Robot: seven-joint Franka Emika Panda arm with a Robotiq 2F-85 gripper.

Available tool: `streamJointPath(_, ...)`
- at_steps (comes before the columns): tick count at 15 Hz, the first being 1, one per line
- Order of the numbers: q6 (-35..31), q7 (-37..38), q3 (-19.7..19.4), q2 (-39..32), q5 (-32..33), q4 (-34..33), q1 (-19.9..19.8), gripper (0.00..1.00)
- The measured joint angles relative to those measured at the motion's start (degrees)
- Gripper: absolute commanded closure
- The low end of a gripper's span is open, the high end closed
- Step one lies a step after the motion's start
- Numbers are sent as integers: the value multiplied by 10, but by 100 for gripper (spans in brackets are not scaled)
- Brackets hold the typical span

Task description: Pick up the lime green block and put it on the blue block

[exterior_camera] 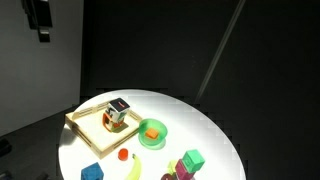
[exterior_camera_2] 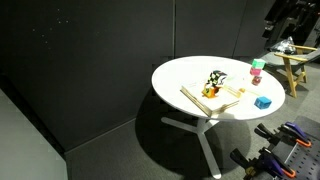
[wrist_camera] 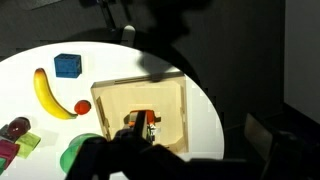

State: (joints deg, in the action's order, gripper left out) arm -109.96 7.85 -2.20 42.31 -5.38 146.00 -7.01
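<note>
The lime green block (exterior_camera: 194, 158) sits near the table's edge, next to a magenta block (exterior_camera: 184, 169). It also shows in another exterior view (exterior_camera_2: 258, 64) and at the left edge of the wrist view (wrist_camera: 28, 143). The blue block (exterior_camera: 92, 172) lies apart from it beyond a banana (exterior_camera: 135, 168), and shows in the other exterior view (exterior_camera_2: 263, 101) and the wrist view (wrist_camera: 67, 65). My gripper (exterior_camera: 40, 22) hangs high above and away from the table. In the wrist view it is only a dark shape (wrist_camera: 150, 160), so its jaws cannot be read. It holds nothing I can see.
A wooden tray (exterior_camera: 82, 120) holds a multi-coloured cube (exterior_camera: 118, 112). A round green bowl (exterior_camera: 152, 132) stands beside the tray. A small red ball (wrist_camera: 83, 107) lies by the banana. The round white table (exterior_camera_2: 190, 70) is ringed by dark floor.
</note>
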Motion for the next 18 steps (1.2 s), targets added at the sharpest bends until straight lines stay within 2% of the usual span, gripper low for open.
streamJointPath(5, -48, 42, -8, -38, 5, -28, -45, 0)
streamJointPath(10, -62, 74, -25, -79, 18, -64, -88, 0)
streamJointPath(18, -61, 88, -68, -149, 29, -126, -118, 0)
